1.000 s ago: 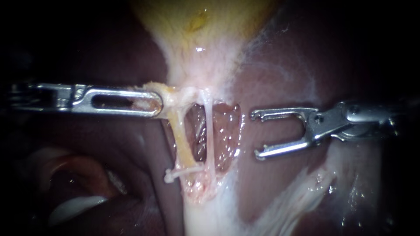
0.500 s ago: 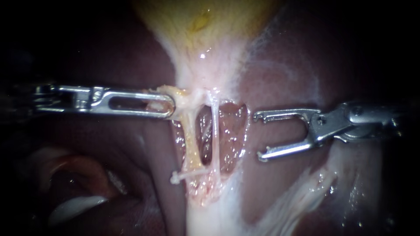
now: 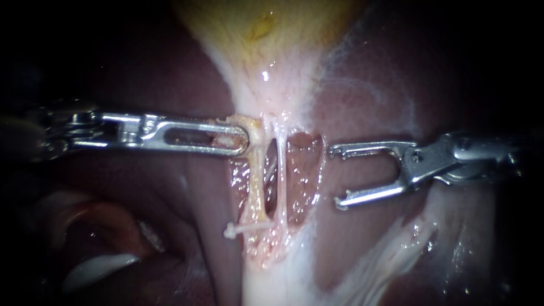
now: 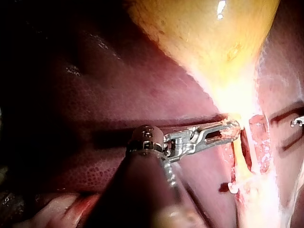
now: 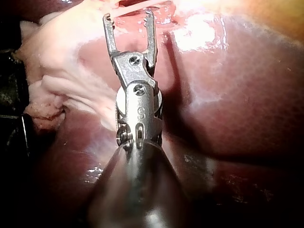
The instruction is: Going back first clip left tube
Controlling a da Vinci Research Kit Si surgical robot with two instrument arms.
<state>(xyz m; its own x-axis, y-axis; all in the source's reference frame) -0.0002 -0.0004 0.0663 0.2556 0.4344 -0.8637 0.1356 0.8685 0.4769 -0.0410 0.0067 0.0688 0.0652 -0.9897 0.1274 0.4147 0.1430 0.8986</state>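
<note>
The liver [image 3: 368, 96] filled the endoscope view, and the yellow gallbladder [image 3: 266, 28] sat at 12 o'clock, narrowing toward the centre. My left instrument [image 3: 245, 139] lay in from 9 o'clock, its pincer closed flat on the top end of the yellowish left tube [image 3: 256, 184]. My right instrument [image 3: 335, 176] lay at 3 o'clock, apart from the tubes, its pincer wide open and empty. The thin right tube [image 3: 281, 175] ran just beside the left one. A white clip [image 3: 243, 227] crossed the left tube's lower end, about 6 o'clock from the left pincer.
</note>
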